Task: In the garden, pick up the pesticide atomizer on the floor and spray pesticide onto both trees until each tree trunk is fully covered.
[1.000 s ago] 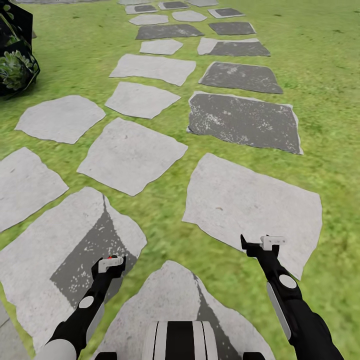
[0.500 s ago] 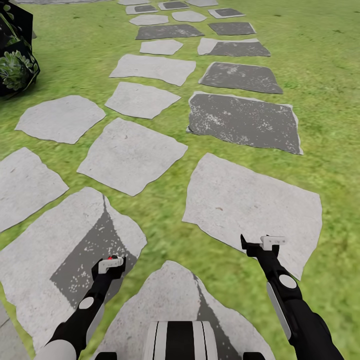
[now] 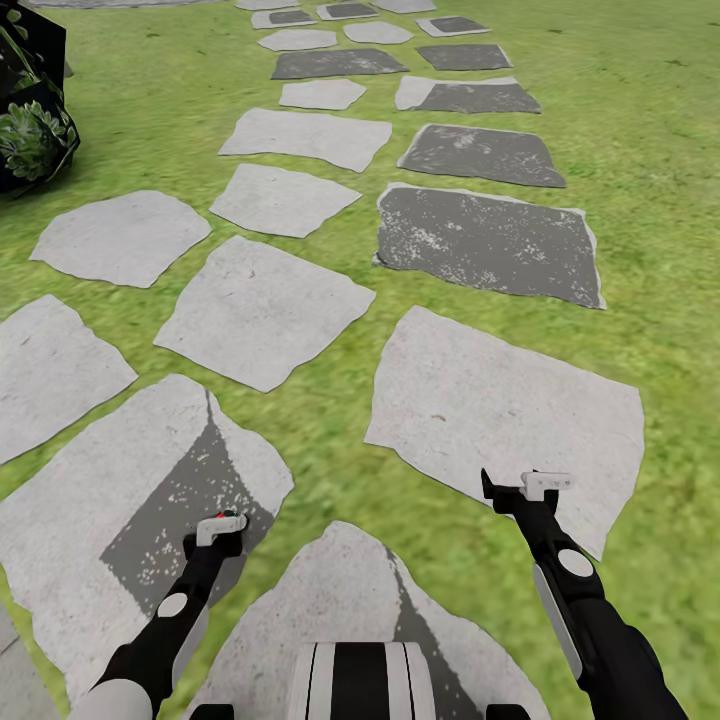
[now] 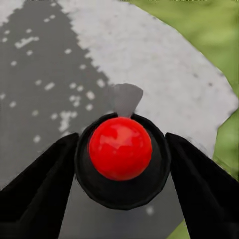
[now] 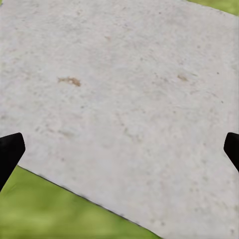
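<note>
The pesticide atomizer [image 4: 120, 148] sits between the two dark fingers of my left gripper [image 4: 122, 159], which is shut on it. In the left wrist view it appears as a dark round body with a red cap-like spot and a pale grey nozzle tip. From the head view it is a tiny red speck [image 3: 229, 515] at the tip of the left gripper [image 3: 222, 532], low over a grey paving stone [image 3: 120, 520]. My right gripper [image 3: 508, 492] hangs open over another pale stone [image 5: 124, 99], with nothing between its fingers. The trees and their trunks are out of view.
A path of irregular light and dark paving stones [image 3: 260, 310] runs ahead across the green grass floor [image 3: 660, 150]. A dark-leaved plant [image 3: 30, 110] stands at the far left. The robot's base [image 3: 360, 680] shows at the bottom edge.
The left wrist has turned slightly. The right arm and the camera have not moved.
</note>
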`<state>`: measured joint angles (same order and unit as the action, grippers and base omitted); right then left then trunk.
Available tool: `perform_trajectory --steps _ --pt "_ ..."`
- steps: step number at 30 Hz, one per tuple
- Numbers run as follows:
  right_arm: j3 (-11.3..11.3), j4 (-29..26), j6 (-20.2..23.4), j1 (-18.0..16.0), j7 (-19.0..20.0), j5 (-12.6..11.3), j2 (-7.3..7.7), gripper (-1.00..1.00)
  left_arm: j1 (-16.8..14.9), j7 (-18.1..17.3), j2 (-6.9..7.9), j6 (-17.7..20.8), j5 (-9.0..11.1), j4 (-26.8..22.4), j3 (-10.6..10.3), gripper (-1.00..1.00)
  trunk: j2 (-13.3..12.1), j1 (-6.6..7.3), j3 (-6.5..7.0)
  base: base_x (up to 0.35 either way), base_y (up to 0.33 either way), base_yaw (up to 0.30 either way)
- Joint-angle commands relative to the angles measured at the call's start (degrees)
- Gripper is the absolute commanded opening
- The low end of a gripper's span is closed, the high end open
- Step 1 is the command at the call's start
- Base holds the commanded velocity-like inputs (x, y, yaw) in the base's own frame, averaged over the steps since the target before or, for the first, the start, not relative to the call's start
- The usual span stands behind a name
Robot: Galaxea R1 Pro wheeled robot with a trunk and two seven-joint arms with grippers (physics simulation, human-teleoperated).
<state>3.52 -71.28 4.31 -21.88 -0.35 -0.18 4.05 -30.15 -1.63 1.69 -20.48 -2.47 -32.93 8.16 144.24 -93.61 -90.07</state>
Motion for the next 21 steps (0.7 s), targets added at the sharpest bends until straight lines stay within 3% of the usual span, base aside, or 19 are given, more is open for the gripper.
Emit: perform_trajectory --steps 1,21 --pt "0.0 0.0 0.0 0.0 0.0 0.0 0.00 1.00 0.0 0.1 0.03 0.0 -0.1 0.0 0.0 -1.00 0.0 0.00 0.00 0.000 0.000 0.000" --pt "0.0 0.0 0.0 0.0 0.0 0.0 0.06 1.00 -0.1 0.1 0.07 0.0 0.0 -0.2 0.0 -1.00 0.0 0.00 0.00 0.000 0.000 0.000"
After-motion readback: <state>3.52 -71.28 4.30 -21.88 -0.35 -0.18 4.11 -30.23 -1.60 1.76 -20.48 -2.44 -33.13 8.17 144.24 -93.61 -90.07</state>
